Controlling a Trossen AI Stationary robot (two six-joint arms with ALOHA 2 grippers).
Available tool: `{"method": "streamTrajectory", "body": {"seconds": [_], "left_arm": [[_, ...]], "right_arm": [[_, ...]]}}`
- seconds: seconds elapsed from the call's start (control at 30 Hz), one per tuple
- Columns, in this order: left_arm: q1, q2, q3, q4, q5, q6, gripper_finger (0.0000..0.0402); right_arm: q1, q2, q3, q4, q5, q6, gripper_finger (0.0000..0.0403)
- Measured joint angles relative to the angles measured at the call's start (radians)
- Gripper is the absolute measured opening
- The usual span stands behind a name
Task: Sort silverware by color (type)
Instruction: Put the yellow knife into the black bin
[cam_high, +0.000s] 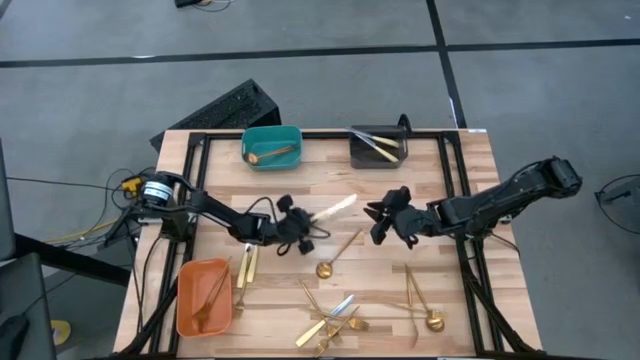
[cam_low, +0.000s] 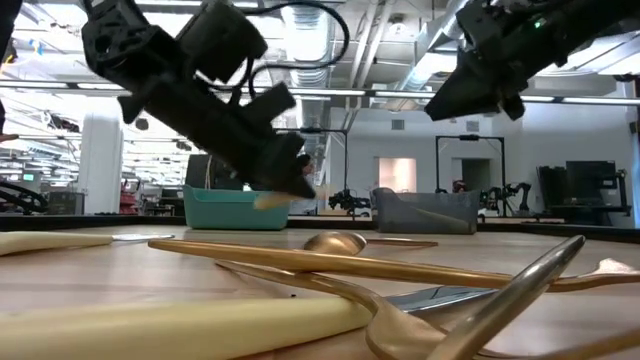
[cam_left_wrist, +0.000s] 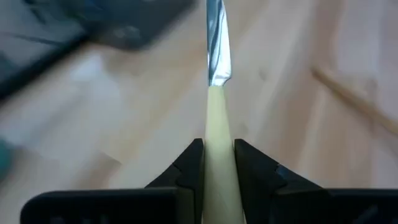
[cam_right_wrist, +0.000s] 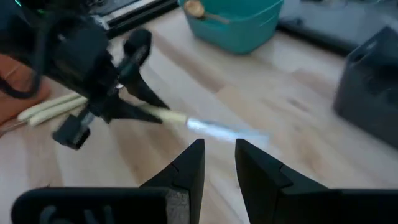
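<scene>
From my console, left to right: orange bin (cam_high: 203, 297) at the near left, teal bin (cam_high: 271, 146) and grey bin (cam_high: 378, 146) at the far edge. Left gripper (cam_high: 305, 228) clamps a cream-handled knife (cam_high: 335, 208) between its fingers, blade pointing right. Right gripper (cam_high: 377, 220) faces it nearby, jaws slightly parted, holding nothing. Gold silverware (cam_high: 330, 320) lies scattered near me.
</scene>
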Motion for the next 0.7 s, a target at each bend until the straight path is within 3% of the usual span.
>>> {"method": "streamTrajectory", "body": {"seconds": [0.2,0.37,0.7], "left_arm": [[0.022,-0.017,-0.001,0.183,0.013,0.026,0.0052],[0.02,-0.02,0.001,0.365,0.098,0.089,0.0052],[0.024,-0.021,0.001,0.694,0.54,0.079,0.0052]], "right_arm": [[0.038,0.018,-0.001,0.02,0.09,0.024,0.012],[0.039,0.108,-0.028,0.213,0.087,-0.008,0.0146],[0.086,0.215,-0.039,0.769,-0.062,-0.466,0.0208]]}}
